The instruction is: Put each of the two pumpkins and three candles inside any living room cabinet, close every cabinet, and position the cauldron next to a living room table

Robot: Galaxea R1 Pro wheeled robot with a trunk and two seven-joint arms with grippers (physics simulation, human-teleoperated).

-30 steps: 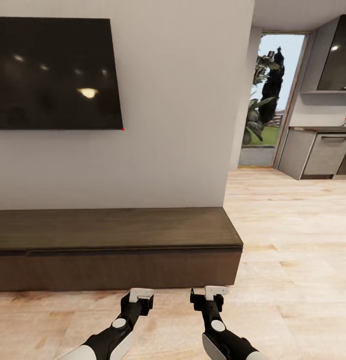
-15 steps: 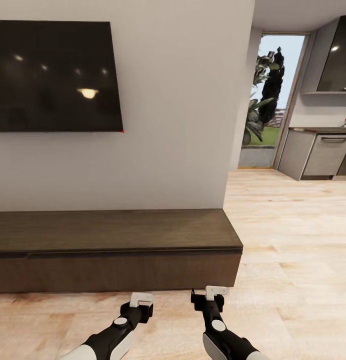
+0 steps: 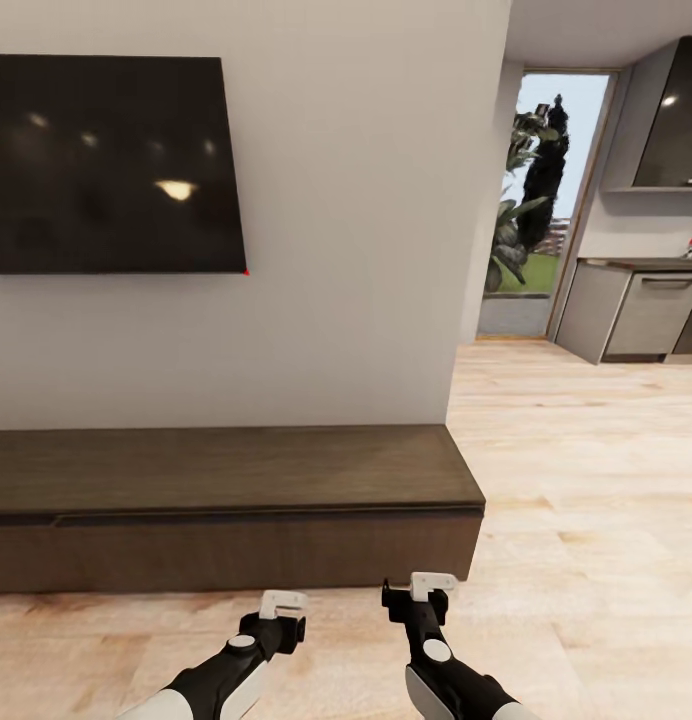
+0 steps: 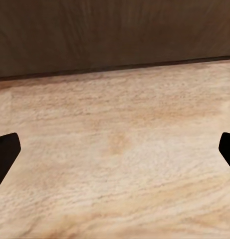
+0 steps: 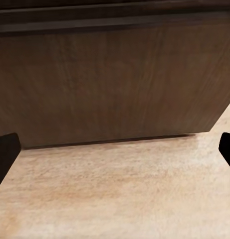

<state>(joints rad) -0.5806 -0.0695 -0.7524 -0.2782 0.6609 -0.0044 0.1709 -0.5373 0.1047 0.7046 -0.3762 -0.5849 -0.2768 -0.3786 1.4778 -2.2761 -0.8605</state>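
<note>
The long low dark brown cabinet stands against the white wall under the black TV, and its flat fronts look shut. Both arms hang low over the wooden floor just in front of it. My left gripper is open and empty, a short way from the cabinet's front. My right gripper is also open and empty, near the cabinet's right end. In the left wrist view the cabinet's base lies beyond bare floor. The right wrist view faces the cabinet front from close by, with its right corner in sight.
A black TV hangs on the wall above the cabinet. Right of the wall's corner, light wooden floor runs to a glass door and grey kitchen units.
The whole picture has slid down a little, so the camera has moved. My left gripper has drawn back slightly from the cabinet. The right gripper holds its place.
</note>
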